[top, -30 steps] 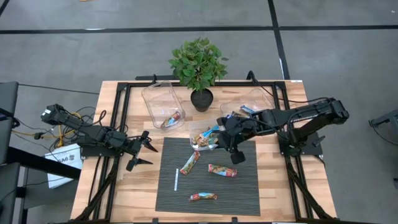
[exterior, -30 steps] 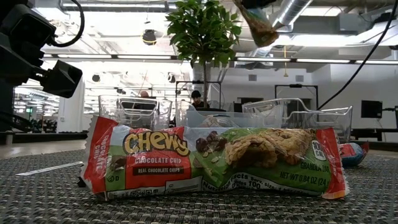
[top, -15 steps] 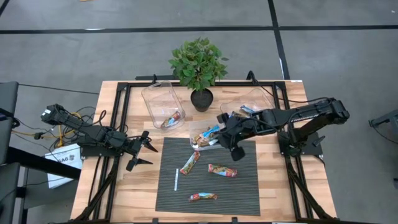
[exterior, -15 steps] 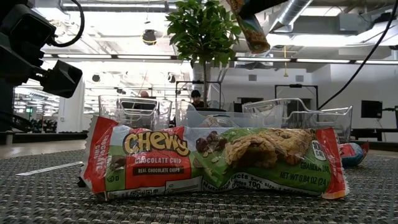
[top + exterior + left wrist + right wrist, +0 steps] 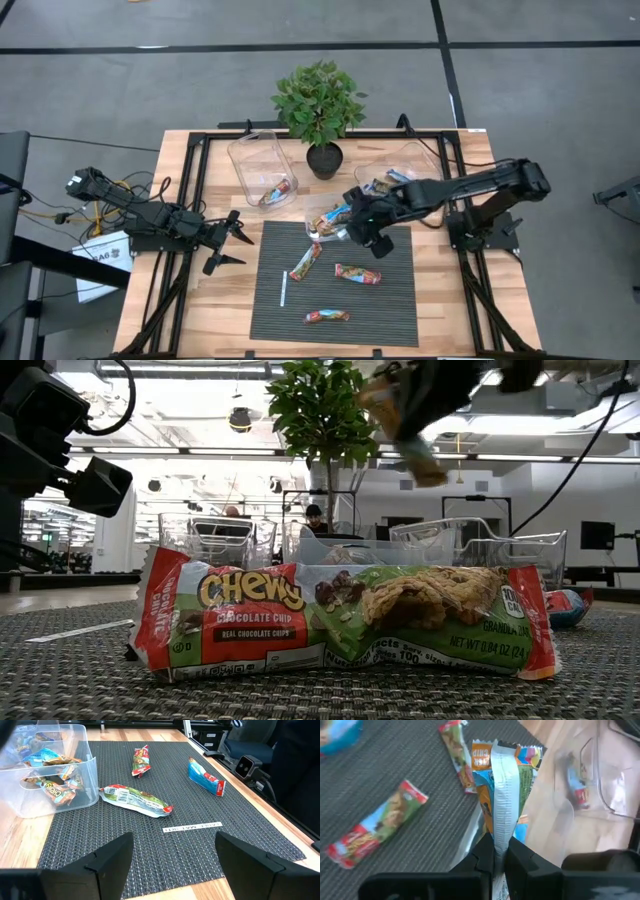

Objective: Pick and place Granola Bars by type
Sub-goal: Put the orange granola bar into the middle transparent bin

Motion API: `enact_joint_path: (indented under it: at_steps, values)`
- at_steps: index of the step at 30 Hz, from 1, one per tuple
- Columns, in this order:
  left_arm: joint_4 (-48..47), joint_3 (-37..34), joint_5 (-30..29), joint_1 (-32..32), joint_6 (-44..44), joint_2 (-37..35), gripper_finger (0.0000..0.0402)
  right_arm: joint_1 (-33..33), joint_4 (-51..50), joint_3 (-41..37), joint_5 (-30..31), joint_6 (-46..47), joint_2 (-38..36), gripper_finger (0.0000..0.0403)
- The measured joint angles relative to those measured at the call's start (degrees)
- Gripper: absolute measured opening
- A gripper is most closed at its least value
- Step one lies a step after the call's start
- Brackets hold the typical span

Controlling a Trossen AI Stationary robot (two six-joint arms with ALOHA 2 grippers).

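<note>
— Above the far edge of the mat (image 5: 335, 285), how was the right arm posed?
— It was seen stretched leftward across the table (image 5: 180, 150), its right gripper (image 5: 495, 851) pinched on one end of a granola bar (image 5: 502, 790), which was held up clear of the mat. The bar's other end was blurred in the low view.

— And the left arm?
— The left gripper (image 5: 172, 857) was held low at the table's left side, its fingers spread wide with nothing between them.

— What was noted around them?
— Three bars (image 5: 357, 273) were seen lying apart on the mat, with a thin white stick (image 5: 284, 291) left of them. A clear bin (image 5: 325, 222) holding several bars was set just beside the held bar at the mat's far edge. A second bin (image 5: 262, 165) with one bar and a third bin (image 5: 400, 165) stood beside a potted plant (image 5: 319, 105) at the far edge.

— Anything obscured?
— The third bin was partly covered by the right arm, so its contents could not be counted.
</note>
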Motion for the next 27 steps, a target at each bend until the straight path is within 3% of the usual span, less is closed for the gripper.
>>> enact_joint_path:
  at_steps: [17,27]
  values:
    - [0.0,0.0,-0.1,0.0,0.0,0.0,0.0274,-6.5,4.7,0.1,0.0,-4.2,15.0,0.0016]
    - [0.0,0.0,0.0,0.0,0.0,0.0,0.0274,-7.5,7.4,0.1,0.1,-4.0,17.8,0.0024]
